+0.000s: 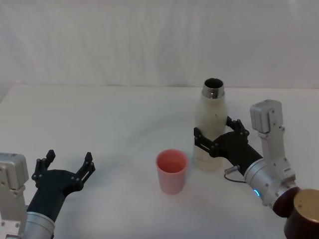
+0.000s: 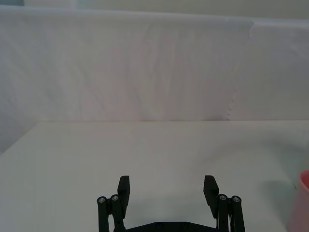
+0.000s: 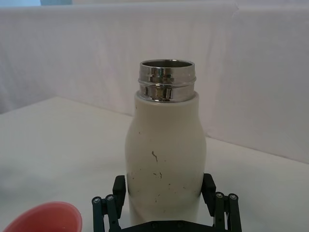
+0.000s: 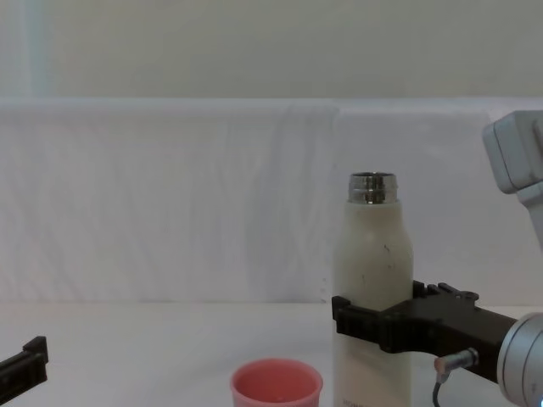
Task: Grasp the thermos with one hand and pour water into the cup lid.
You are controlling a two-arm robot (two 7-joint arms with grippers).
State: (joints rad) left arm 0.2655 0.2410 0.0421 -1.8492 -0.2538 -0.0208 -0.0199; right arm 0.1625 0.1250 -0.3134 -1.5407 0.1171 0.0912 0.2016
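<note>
Thermos (image 1: 211, 130) stands upright on the white surface (image 1: 109, 119), cap off, steel neck open, just beside and behind-right of the pink cup lid (image 1: 172, 171), which sits apart from it toward the robot's left. Right pincer (image 1: 218, 137) is placed around the lower-middle body of the thermos, one finger on each side; in the right wrist view the fingers (image 3: 119, 185) are seen at the bottle's flanks, though whether it is clenched on the thermos, and how firmly, cannot be told. Left pincer (image 1: 67, 162) is parked low at the robot's left, well apart from both items, jaws released and holding nothing.

Risks judged from here: the body is smooth and rounded, and the hold would be low on a tall bottle, so slipping or twisting between the fingers on the tilt is likely if the squeeze is weak. Cup lid is small, light and narrower than the bottle; it could be knocked over by the bottle base or wrist on the lift, or missed by the stream if the neck is not brought above its rim. Fast tilting would send water over the surface. Water level inside cannot be told, so onset of flow is hard to predict
</note>
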